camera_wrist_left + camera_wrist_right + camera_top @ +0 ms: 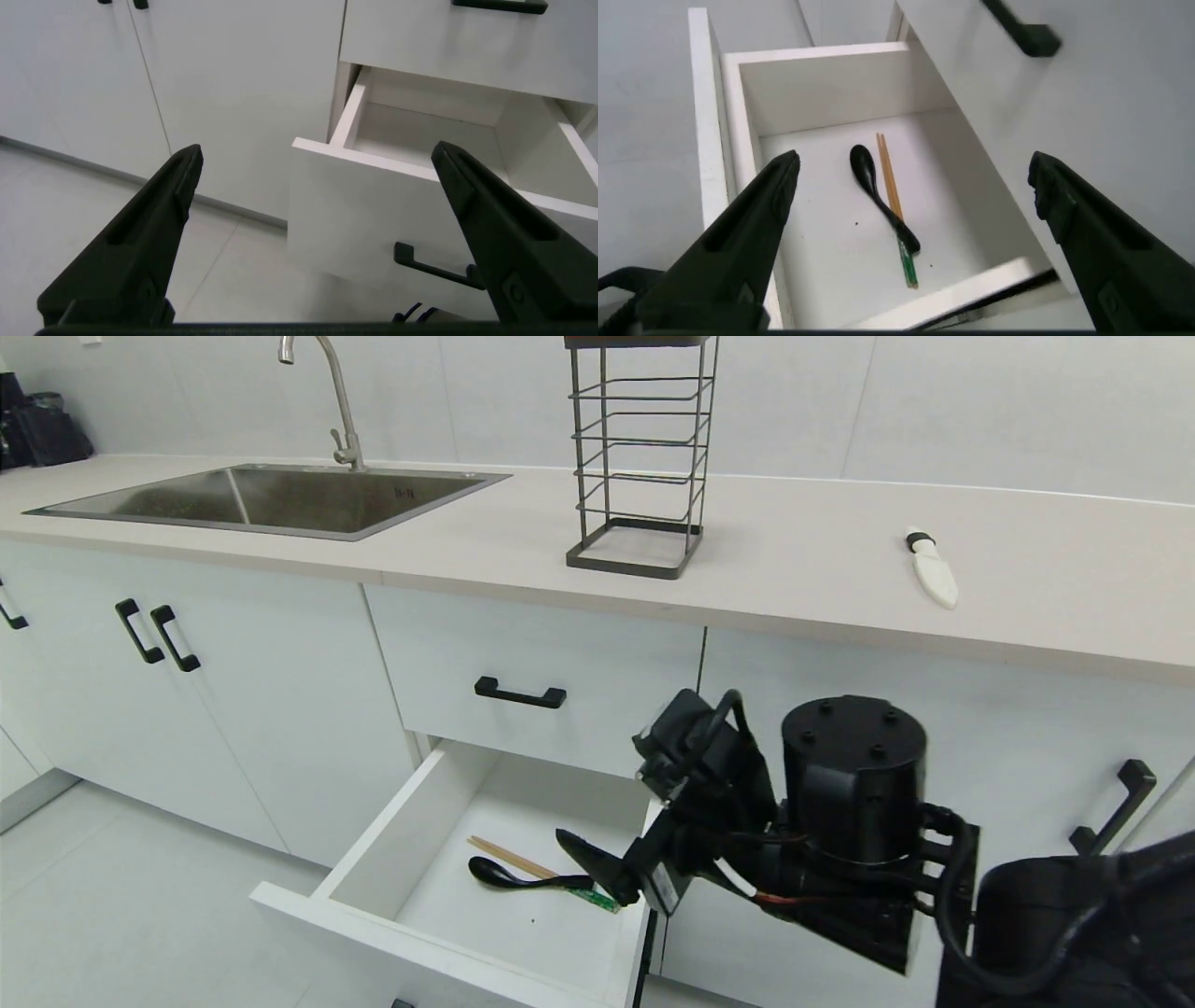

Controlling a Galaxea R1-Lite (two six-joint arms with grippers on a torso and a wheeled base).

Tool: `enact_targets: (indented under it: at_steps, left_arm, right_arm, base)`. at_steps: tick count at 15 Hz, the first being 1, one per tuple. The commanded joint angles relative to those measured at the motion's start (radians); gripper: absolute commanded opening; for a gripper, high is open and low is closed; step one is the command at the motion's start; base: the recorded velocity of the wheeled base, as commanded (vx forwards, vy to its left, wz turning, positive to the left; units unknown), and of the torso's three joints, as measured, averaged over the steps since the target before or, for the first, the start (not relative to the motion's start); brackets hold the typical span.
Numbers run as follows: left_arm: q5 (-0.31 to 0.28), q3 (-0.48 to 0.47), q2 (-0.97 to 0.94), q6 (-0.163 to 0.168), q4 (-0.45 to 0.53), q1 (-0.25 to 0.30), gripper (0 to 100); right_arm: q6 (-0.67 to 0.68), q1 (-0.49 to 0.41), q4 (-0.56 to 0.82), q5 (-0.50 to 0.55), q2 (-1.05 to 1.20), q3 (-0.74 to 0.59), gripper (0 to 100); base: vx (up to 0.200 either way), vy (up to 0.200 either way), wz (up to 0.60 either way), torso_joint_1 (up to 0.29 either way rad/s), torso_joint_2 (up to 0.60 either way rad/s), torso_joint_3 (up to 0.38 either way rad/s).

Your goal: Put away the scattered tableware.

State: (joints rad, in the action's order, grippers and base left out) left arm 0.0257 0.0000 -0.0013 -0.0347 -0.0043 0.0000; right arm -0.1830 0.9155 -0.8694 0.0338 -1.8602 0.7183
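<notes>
Up and far to the left of the open drawer (373, 859), a steel sink (271, 499) with a curved faucet (338, 406) is set into the pale desk (822, 569). Below the sink, left of the drawer, stand white cabinet doors (187, 709) with black bar handles. The left claw (318, 159) hangs released outside the drawer's front corner, its two dark fingers spread wide and nothing between them. It faces the drawer's white front panel (374, 215) and the black handle (434, 266) on it. The drawer is the lower one, pulled well out beneath a closed drawer (532, 653). On the drawer's white bottom lies a black spoon (523, 879) with its bowl toward the drawer's left wall. Under the spoon's handle lies a pair of wooden chopsticks (509, 859) with green ends, and the spoon handle crosses them near those ends, touching. The right claw (597, 870) hovers over the drawer's right side, just above the green chopstick tips. In the right wrist view it is released (913, 163), its fingers wide apart to either side of the spoon (878, 191) and chopsticks (889, 182), gripping nothing. Above the drawer's right end, an empty-tiered dark wire rack (639, 457) stands upright on the desk. Farther right of the drawer, well apart from the rack, a white knife (932, 569) with a black collar lies flat on the desk.
</notes>
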Motion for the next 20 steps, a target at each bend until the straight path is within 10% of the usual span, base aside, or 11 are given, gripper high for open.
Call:
enact_targets:
  at_steps: [1,20]
  left_arm:
    - [0.0,0.0,0.001,-0.001,0.0,0.0,100]
    - [0.0,0.0,0.001,-0.001,0.0,0.0,100]
  right_arm:
    - [0.0,-0.003,-0.002,-0.02,0.124,-0.077,100]
    - [-0.058,-0.095,0.119,-0.012,0.816,-0.473,100]
  base:
    - [0.0,0.0,0.0,0.0,0.0,0.0]
    - [0.0,0.0,0.0,0.0,0.0,0.0]
